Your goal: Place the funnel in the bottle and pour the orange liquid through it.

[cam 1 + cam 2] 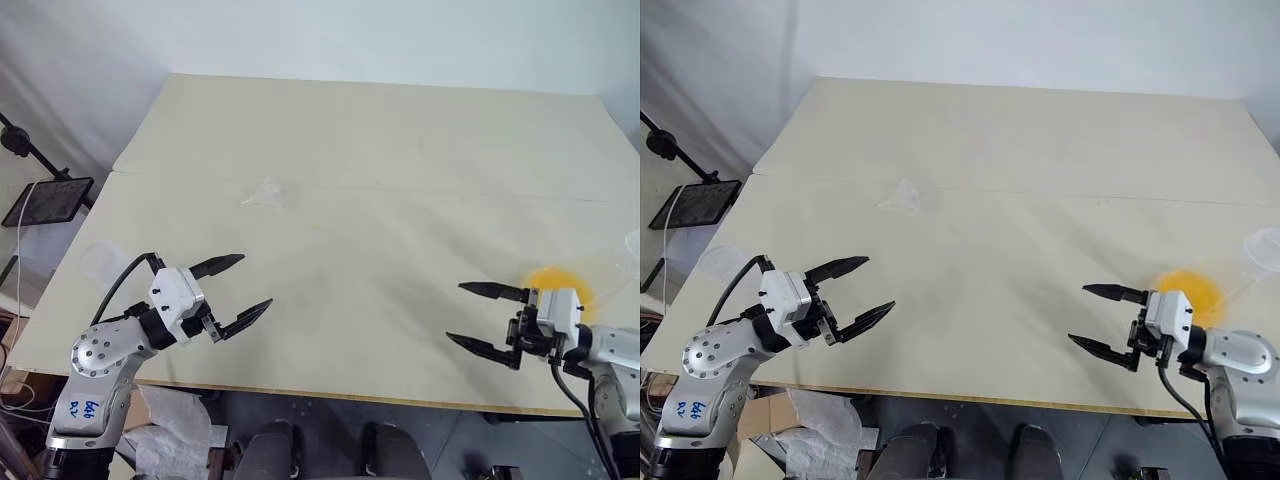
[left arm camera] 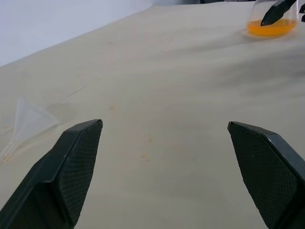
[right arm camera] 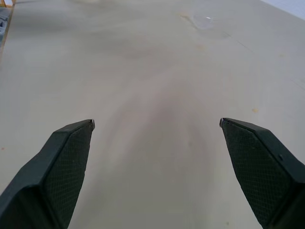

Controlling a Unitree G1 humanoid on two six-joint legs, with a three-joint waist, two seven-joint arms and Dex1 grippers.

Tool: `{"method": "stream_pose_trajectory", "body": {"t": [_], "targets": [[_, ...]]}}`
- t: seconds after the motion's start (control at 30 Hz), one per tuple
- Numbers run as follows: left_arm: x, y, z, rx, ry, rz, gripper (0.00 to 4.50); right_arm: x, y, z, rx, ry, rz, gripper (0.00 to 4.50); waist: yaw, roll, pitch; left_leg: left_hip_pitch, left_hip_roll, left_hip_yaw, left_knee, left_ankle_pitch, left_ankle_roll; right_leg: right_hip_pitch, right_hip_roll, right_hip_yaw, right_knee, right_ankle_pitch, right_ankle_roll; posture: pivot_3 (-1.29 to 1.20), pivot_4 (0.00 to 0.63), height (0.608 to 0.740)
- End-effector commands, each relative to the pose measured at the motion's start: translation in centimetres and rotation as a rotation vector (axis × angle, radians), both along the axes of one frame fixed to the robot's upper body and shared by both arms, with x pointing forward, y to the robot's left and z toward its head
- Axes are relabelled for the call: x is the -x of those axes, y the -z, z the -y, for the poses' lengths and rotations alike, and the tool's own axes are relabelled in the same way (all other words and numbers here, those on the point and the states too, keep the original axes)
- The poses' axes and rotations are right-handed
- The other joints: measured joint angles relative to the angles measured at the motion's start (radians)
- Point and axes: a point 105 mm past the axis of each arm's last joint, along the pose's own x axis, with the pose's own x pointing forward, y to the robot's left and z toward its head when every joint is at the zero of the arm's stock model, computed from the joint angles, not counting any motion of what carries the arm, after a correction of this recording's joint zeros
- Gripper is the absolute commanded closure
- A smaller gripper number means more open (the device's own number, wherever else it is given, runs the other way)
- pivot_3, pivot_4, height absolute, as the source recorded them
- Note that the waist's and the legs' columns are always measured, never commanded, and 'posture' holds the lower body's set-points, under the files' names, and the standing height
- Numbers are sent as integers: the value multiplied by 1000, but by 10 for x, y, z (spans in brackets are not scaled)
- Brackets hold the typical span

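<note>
Grippers both spread wide and empty, left gripper [image 1: 234, 290] at 8 o'clock, right gripper [image 1: 484, 318] at 4, orange liquid [image 1: 556, 284] just behind right one, funnel [image 1: 266, 194] lying farther back around 11.

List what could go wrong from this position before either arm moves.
1. The funnel is clear and lies on its side on the pale table, so a grasp may miss or push it.
2. The orange liquid sits right behind the open right tool; a careless swing could tip its container.
3. The left tool is open and well short of the funnel.
</note>
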Motion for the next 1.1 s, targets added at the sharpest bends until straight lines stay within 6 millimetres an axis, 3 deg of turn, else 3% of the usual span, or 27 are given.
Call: {"method": "stream_pose_trajectory", "body": {"t": [0.03, 0.13, 0.27, 0.57, 0.7, 0.93, 1.1], "targets": [[2, -8, 5, -18, 10, 50, 0, -1, -8, -5, -11, -6, 45, 68, 0, 0, 0, 0, 0, 0, 0, 0, 0, 0, 0, 0, 0, 0, 0, 0, 150, 740], [-1, -8, 3, 19, -24, 41, 0, -3, -7, -9, -10, -23, 43, 68, 0, 0, 0, 0, 0, 0, 0, 0, 0, 0, 0, 0, 0, 0, 0, 0, 150, 740], [12, -11, -8, 129, -36, 4, 0, -8, -13, -20, -43, -53, 52, 68, -1, 0, 0, 0, 0, 0, 0, 0, 0, 0, 0, 0, 0, 0, 0, 0, 150, 740], [46, 9, -70, 263, -546, 43, 0, -20, -45, -72, -209, -200, 80, 68, -9, 0, 0, 1, 1, -1, 0, 0, 0, 1, 0, 0, -2, 0, 0, 0, 150, 740], [78, 22, -86, 311, -718, 30, 0, -23, -51, -92, -218, -305, 93, 68, -1, -1, 1, 0, 1, -2, 1, -2, 0, 2, 0, 0, -4, 0, 0, 0, 150, 740], [122, 41, -128, 455, -1011, -4, 0, -19, -52, -109, -166, -445, 118, 68, 0, -2, 1, -1, 1, -1, 1, -4, 2, 2, 0, 0, -8, 0, 0, 0, 150, 740], [121, 32, -143, 491, -1032, 26, 0, -22, -53, -112, -165, -446, 118, 68, 0, -2, 1, -1, 2, -1, 1, -4, 2, 2, 0, -1, -8, 0, 0, 0, 150, 740]]}}
